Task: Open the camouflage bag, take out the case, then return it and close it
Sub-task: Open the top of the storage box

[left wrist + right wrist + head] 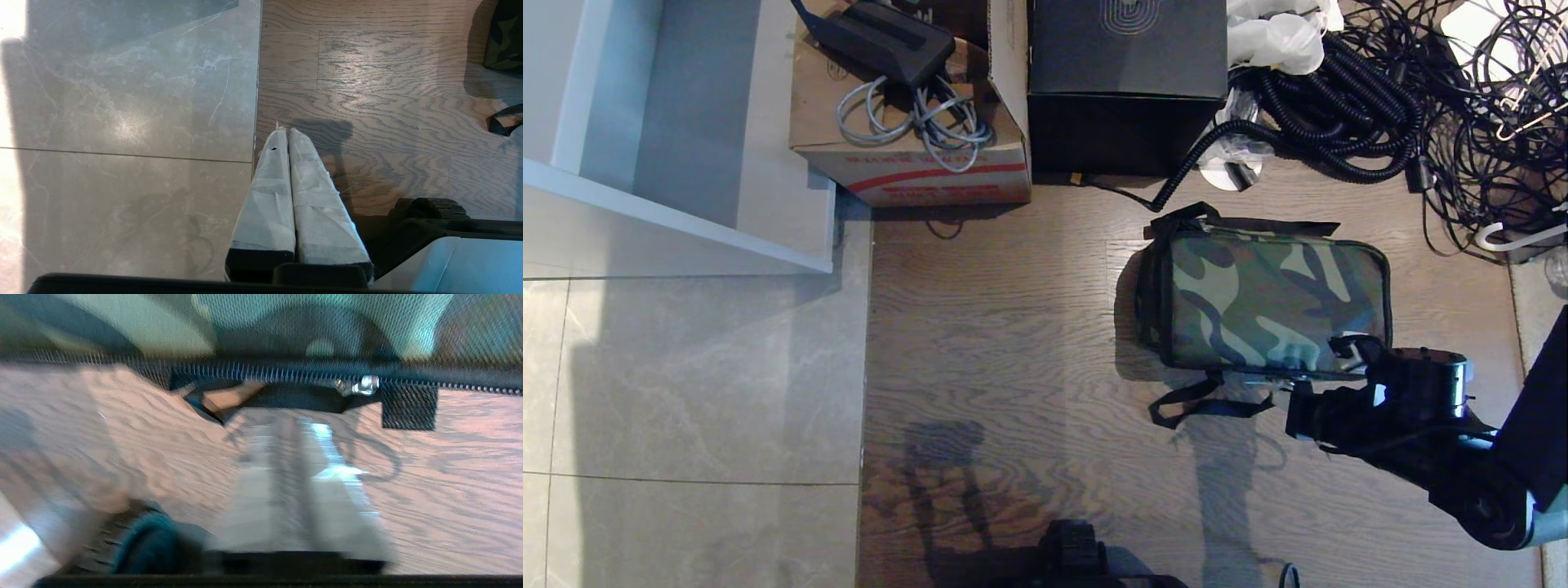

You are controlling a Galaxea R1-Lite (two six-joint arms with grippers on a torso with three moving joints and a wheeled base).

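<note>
The wood-grain floor [1013,343] met grey marbled tiles [686,392] on the left. A white shelf unit [678,122] stood at the far left. Along the far edge sat a cardboard box [915,155], a black box [1127,82] and tangled black cables [1421,98].

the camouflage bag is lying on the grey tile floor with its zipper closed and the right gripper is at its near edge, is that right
Not quite. The camouflage bag lies on the wooden floor, not the grey tiles, as the head view shows. The rest holds: its zipper is closed and the right gripper is at its near edge.
</note>
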